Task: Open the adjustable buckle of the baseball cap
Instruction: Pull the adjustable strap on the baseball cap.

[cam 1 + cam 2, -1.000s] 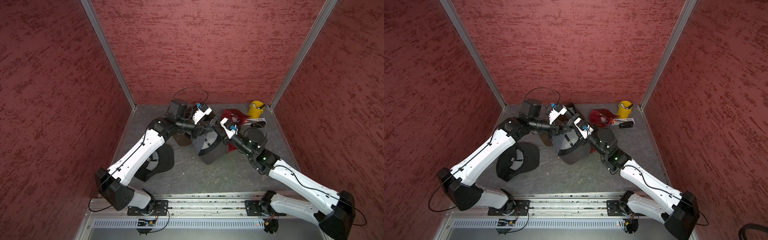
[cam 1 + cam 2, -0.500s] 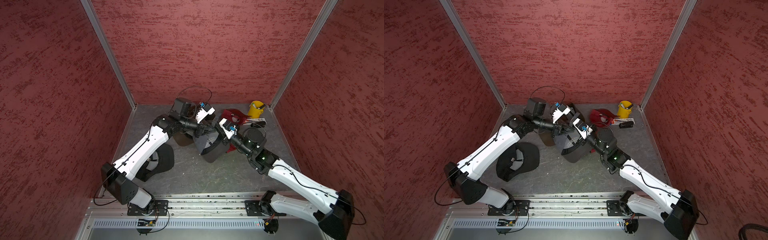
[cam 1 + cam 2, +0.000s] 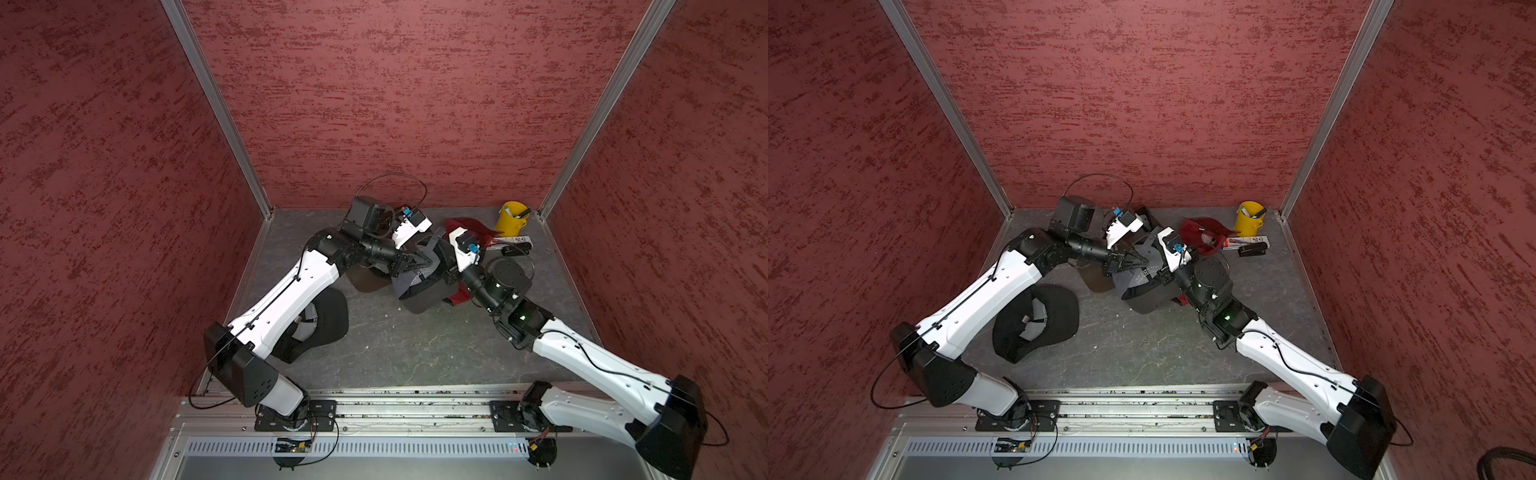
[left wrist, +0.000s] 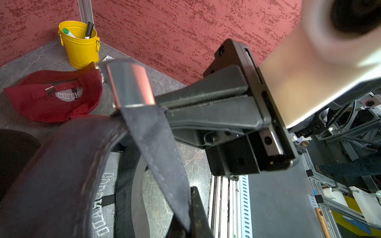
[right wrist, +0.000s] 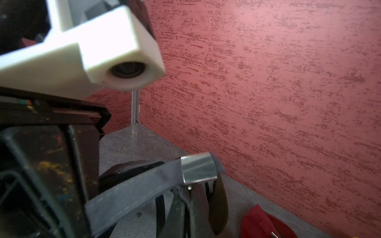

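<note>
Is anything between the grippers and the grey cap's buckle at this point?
Nothing visible. The right gripper is shut right at the metal buckle, and the left gripper is shut on the strap running from it. The red cap lies apart.

Pretty clearly a robotics lab test booth: red textured walls (image 3: 374,104), aluminium frame posts (image 3: 216,108), slotted mounting rail (image 3: 415,409) up front.

Red cap (image 4: 51,96) beside yellow bucket (image 4: 82,47); black cap (image 3: 1054,316) well apart.
</note>
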Robot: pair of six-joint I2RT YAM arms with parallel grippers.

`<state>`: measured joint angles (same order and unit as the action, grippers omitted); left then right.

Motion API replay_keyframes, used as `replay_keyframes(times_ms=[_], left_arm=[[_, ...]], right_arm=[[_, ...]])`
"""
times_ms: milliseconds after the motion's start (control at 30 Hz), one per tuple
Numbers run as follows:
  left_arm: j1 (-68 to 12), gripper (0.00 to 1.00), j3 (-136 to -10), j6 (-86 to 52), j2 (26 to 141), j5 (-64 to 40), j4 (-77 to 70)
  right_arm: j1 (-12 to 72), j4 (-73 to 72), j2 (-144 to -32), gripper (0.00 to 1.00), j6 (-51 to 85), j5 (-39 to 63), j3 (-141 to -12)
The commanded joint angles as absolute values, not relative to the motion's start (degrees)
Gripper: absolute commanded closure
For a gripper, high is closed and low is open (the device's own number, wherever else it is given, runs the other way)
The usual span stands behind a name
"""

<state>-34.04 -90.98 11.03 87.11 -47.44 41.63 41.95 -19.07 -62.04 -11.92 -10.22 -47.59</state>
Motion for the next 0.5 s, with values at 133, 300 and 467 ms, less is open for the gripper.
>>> replay_keyframes(times_ms=[133, 300, 467], left_arm=[[-34.2, 1.00, -90.2, 14.4, 85.6, -45.0, 41.7], [-33.7, 1.00, -87.3, 13.8, 83.6, -43.1, 36.0], [-33.1, 0.79, -84.7, 12.0, 82.3, -39.5, 30.3]], right_arm=[[42.0, -18.8, -61.8, 1.00, -6.5, -20.2, -50.4], [42.0, -14.1, -62.4, 1.00, -3.1, -23.6, -53.6], [42.0, -10.3, -63.1, 1.00, 0.9, -25.5, -57.2]])
